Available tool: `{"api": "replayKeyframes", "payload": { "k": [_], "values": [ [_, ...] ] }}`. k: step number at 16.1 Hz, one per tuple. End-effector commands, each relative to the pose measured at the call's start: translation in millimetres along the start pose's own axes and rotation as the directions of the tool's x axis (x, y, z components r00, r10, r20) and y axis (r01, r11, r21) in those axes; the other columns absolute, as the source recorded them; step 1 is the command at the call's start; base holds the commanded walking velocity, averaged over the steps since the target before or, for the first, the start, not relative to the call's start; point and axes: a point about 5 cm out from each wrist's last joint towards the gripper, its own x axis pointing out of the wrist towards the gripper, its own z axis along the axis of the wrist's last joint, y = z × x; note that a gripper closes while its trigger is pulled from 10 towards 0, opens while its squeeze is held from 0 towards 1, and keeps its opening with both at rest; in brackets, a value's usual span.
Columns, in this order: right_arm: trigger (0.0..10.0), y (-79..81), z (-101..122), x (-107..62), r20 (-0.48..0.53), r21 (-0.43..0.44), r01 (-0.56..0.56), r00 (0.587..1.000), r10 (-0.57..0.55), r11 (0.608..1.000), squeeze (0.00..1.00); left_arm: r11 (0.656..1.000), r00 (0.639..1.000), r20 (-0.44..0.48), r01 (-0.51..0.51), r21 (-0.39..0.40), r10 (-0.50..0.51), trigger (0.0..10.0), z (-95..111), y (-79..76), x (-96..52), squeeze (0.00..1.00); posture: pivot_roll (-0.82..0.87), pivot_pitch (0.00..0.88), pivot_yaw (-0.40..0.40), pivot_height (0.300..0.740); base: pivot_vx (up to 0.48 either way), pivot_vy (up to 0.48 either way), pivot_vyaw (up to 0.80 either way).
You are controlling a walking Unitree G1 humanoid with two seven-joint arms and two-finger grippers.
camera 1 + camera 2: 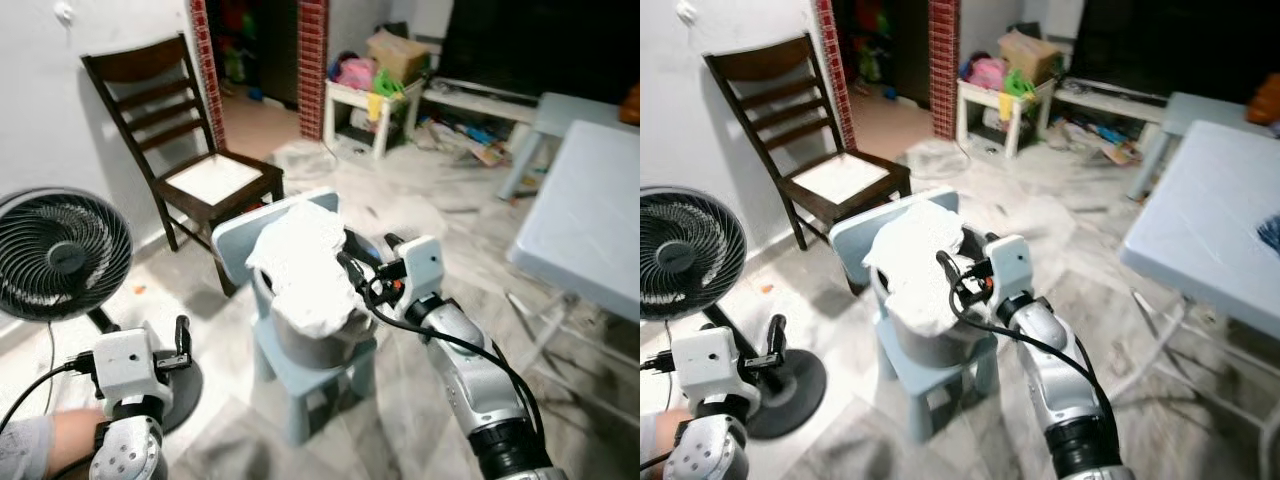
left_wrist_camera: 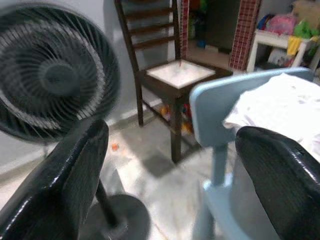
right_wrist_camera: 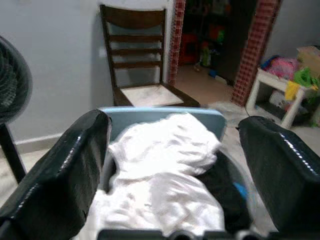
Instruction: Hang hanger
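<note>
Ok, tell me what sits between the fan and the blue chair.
In the left eye view, bare marble floor separates the fan from the blue chair; the left gripper hangs over that stretch, fingers open.

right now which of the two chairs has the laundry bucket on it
The small light blue chair, right in front of the right claw. It carries the bucket heaped with white cloth; the dark wooden chair behind has a bare seat.
</note>
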Motion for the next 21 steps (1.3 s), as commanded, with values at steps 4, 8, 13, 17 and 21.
{"api": "replayKeyframes", "payload": {
  "k": [4,8,13,17,21],
  "values": [
    [10.0,-4.8,7,3.3,0.01,0.009,0.034,0.999,-0.034,0.999,0.0,0.999,0.999,0.003,0.051,0.02,-0.051,10.0,0,-7.2,1.6,0.0,0.08,0.0,-0.043,0.74,0.0,0.0,0.0],
    [10.0,-3.3,6,1.9,0.005,0.002,0.031,0.999,-0.031,1.0,0.0,0.998,0.998,0.008,0.067,-0.003,-0.067,10.0,1,-9.4,2.4,0.0,0.08,0.0,-0.044,0.74,0.0,-0.189,0.0],
    [10.0,-3.2,3,0.8,-0.008,-0.002,0.031,0.999,-0.031,1.0,0.0,0.998,0.998,0.008,0.066,-0.007,-0.066,10.0,1,-10.1,2.8,0.0,0.08,0.0,-0.044,0.74,0.0,-0.472,0.0],
    [10.0,-3.0,4,-0.2,-0.004,0.005,0.033,0.999,-0.033,0.999,0.0,1.0,1.0,-0.005,-0.02,-0.012,0.02,10.0,0,-4.0,4.3,0.0,0.07,0.0,-0.043,0.74,0.0,-0.212,0.0],
    [10.0,-0.2,3,-5.4,-0.004,-0.002,0.02,1.0,-0.02,1.0,0.0,0.999,1.0,-0.014,0.002,-0.032,-0.002,10.0,-1,-1.7,-0.5,0.0,0.07,0.005,-0.045,0.74,0.0,0.0,0.0]
  ]
}}
